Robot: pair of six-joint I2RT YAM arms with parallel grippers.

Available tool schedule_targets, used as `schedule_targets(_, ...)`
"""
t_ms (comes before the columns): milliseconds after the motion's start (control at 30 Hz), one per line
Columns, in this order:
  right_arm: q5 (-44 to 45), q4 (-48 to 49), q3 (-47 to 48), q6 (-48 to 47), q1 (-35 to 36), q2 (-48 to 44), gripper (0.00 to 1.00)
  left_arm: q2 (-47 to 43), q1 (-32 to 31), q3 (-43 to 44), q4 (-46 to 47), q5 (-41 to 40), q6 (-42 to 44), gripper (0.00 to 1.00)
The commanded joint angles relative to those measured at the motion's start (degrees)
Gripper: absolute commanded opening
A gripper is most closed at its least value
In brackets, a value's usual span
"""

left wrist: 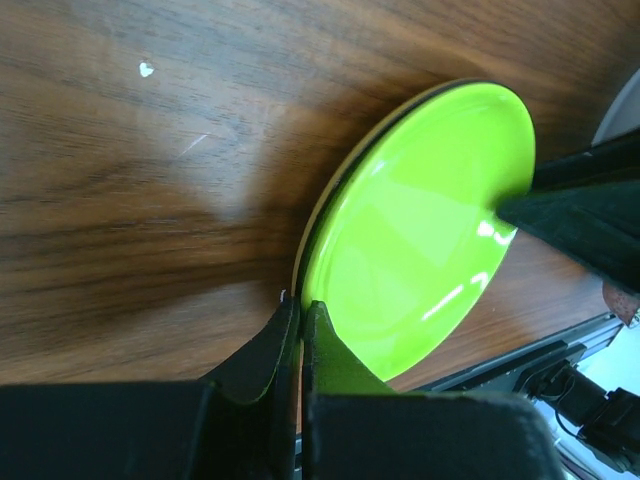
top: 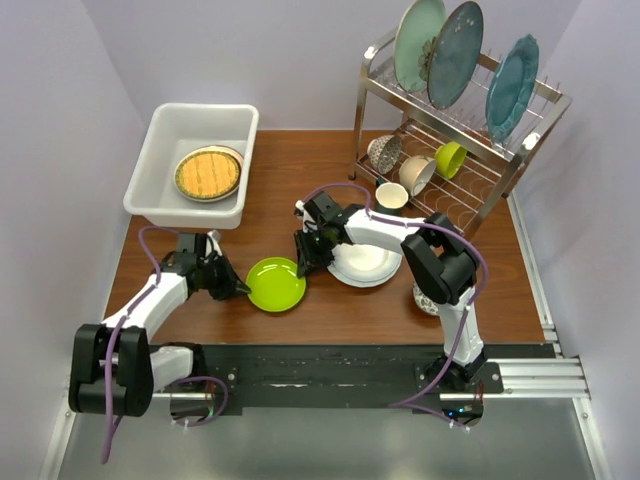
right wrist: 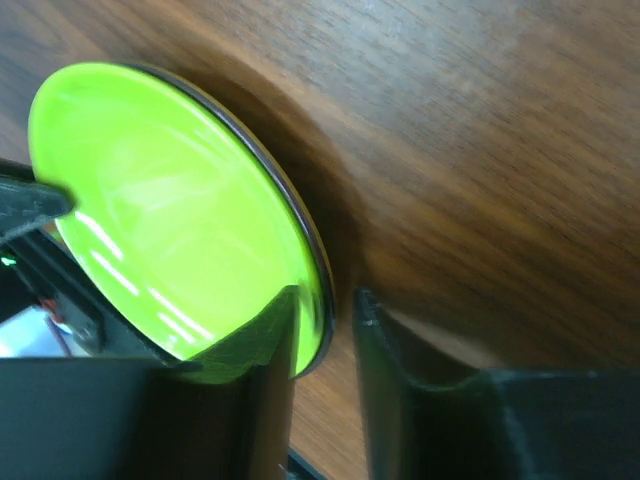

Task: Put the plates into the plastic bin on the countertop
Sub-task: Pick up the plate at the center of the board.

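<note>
A lime green plate [top: 276, 284] lies low over the wood countertop [top: 345, 308], tilted in both wrist views. My left gripper [top: 240, 288] is shut on its left rim; in the left wrist view the two jaws pinch the plate [left wrist: 420, 220] edge at the gripper [left wrist: 298, 305]. My right gripper [top: 303, 262] straddles the opposite rim, open: one finger rests inside the plate [right wrist: 170, 200], the other stands off the rim with a gap at the gripper [right wrist: 325, 305]. The white plastic bin [top: 165, 125] at the back left holds a woven yellow plate [top: 208, 172]. A white plate [top: 365, 265] lies under the right arm.
A steel wire rack [top: 470, 110] at the back right carries large teal plates [top: 455, 50] on top and bowls and a green cup [top: 450, 158] below. A white mug [top: 392, 197] stands before it. A small patterned dish [top: 425, 298] peeks from behind the right arm.
</note>
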Motion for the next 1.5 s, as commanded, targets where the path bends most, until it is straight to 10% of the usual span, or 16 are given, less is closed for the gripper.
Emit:
schedule_targets(0, 1.2, 0.0, -2.1, -1.4, 0.5, -3.1, 0.59, -3.1, -0.6, 2.2, 0.4, 0.8, -0.6, 0.00)
schedule_targets(567, 0.2, 7.5, -7.4, -2.5, 0.4, -11.2, 0.98, -5.4, -0.6, 8.4, -5.1, -0.7, 0.1, 0.00)
schedule_targets(1467, -2.8, 17.4, -17.9, -1.3, 0.4, -22.3, 0.99, 3.7, -0.6, 27.2, -7.2, -2.7, 1.9, 0.00)
